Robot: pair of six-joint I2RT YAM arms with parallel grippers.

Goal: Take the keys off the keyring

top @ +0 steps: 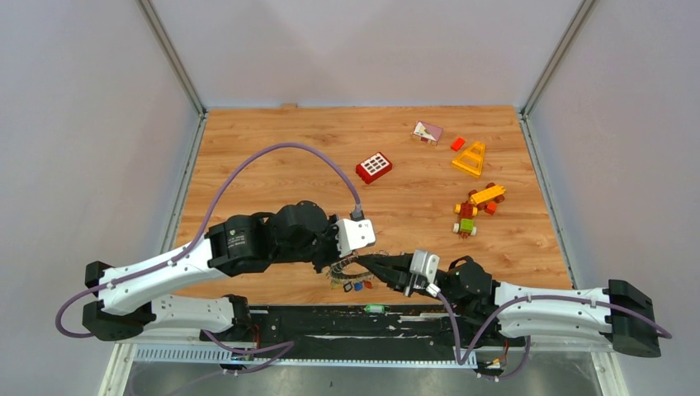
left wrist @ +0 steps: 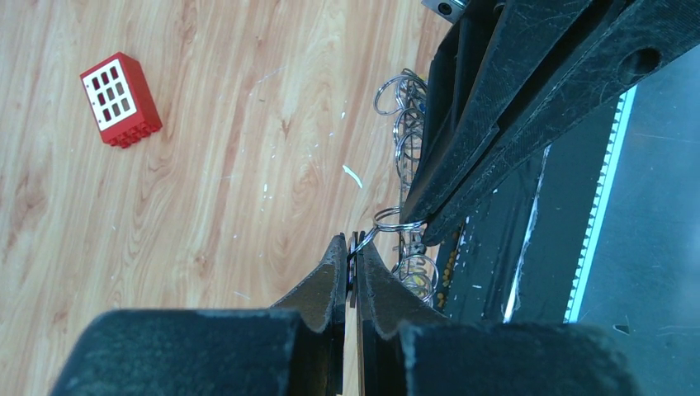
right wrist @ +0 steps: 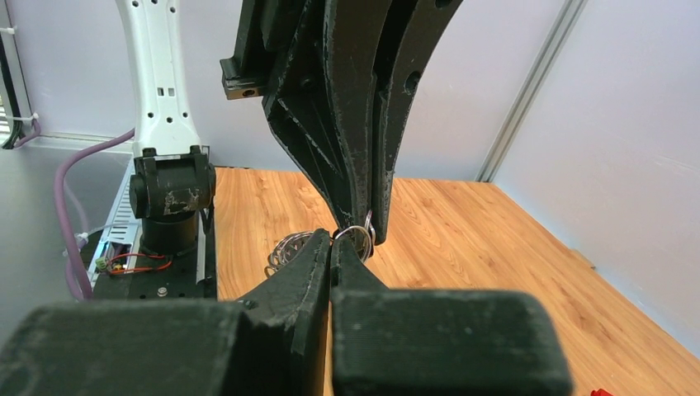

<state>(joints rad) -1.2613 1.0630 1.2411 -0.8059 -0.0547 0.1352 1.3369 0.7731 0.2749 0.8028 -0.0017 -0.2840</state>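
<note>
Keyring (top: 345, 272), top view: at the table's (top: 281, 157) near edge, mid-width, between left claw (top: 328, 264) and right claw (top: 369, 266), which meet tip to tip over it. Coloured-head keys (top: 357, 286) lie just nearer.

Left wrist: left claw shut on a thin flat key (left wrist: 353, 262), blade in line with the fingers. Small ring (left wrist: 394, 220) leads off toward the right claw, which is shut and seems to nip it.

Right wrist: same joint, the two claws' tips touching.

Judgement: the parting pull runs left–right, with both claws equally near.
</note>
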